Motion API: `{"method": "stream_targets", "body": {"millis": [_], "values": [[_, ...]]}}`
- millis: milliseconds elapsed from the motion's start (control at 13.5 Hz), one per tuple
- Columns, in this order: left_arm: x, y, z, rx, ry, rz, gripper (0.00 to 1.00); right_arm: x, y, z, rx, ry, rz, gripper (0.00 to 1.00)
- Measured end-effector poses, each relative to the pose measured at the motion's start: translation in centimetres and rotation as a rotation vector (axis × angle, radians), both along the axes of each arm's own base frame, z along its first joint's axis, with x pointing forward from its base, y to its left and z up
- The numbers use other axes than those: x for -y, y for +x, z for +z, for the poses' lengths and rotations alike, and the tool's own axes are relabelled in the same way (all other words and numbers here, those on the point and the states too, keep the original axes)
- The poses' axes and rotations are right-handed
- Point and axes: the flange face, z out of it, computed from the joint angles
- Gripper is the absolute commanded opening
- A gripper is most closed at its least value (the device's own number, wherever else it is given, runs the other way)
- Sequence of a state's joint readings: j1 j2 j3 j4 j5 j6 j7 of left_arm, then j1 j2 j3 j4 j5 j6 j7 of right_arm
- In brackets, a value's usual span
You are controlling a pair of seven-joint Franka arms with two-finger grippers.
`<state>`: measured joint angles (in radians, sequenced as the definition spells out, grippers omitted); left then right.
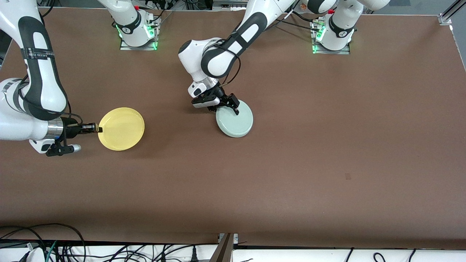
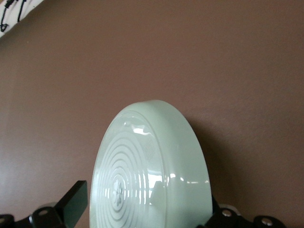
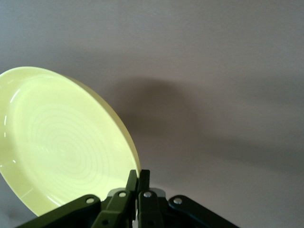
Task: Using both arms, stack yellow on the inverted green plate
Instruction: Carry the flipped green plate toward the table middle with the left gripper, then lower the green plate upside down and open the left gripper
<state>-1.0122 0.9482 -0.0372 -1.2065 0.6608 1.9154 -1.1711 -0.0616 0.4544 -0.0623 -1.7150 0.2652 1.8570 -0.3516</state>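
Two plates, one in the right hand

Right hand (image 1: 97, 128) pinches the bright yellow plate's (image 1: 121, 128) rim, hollow up, above the desk (image 1: 327, 145); left hand (image 1: 226, 104), fingers spread, straddles the inverted mint green plate (image 1: 235, 119), ringed underside showing, mid-desk.

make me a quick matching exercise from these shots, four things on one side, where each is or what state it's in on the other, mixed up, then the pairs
Things:
1. yellow plate
2. green plate
3. left gripper
4. right gripper

States:
A. shut on the yellow plate's rim
B. underside up, near the table's middle
C. hollow side up, toward the right arm's end
D. open, at the green plate's edge

Pairs: 1-C, 2-B, 3-D, 4-A
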Motion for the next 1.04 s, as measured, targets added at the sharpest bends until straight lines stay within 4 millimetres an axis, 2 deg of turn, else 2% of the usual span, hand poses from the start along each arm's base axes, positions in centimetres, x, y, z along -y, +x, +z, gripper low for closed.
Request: {"method": "stream_targets", "body": {"millis": [296, 444, 593, 815, 1037], "values": [[0.2, 1.6, -0.9, 0.000, -0.172, -0.043, 1.00, -1.9, 0.3, 0.3, -0.005, -0.007, 0.003, 0.00], [-0.3, 2.4, -1.8, -0.010, -0.253, -0.055, 1.00, -2.1, 0.2, 0.3, -0.011, -0.006, 0.007, 0.00], [-1.5, 4.1, -1.6, -0.012, -0.308, -0.041, 1.00, -2.4, 0.1, 0.2, -0.017, -0.005, 0.011, 0.00], [-4.2, 6.9, 0.3, -0.099, -0.422, 0.010, 1.00, -2.5, 0.1, 0.2, -0.019, -0.005, 0.012, 0.00], [-9.6, 10.2, 2.1, -0.183, -0.461, 0.012, 1.00, -2.5, 0.1, 0.2, -0.023, -0.004, 0.013, 0.00]]}}
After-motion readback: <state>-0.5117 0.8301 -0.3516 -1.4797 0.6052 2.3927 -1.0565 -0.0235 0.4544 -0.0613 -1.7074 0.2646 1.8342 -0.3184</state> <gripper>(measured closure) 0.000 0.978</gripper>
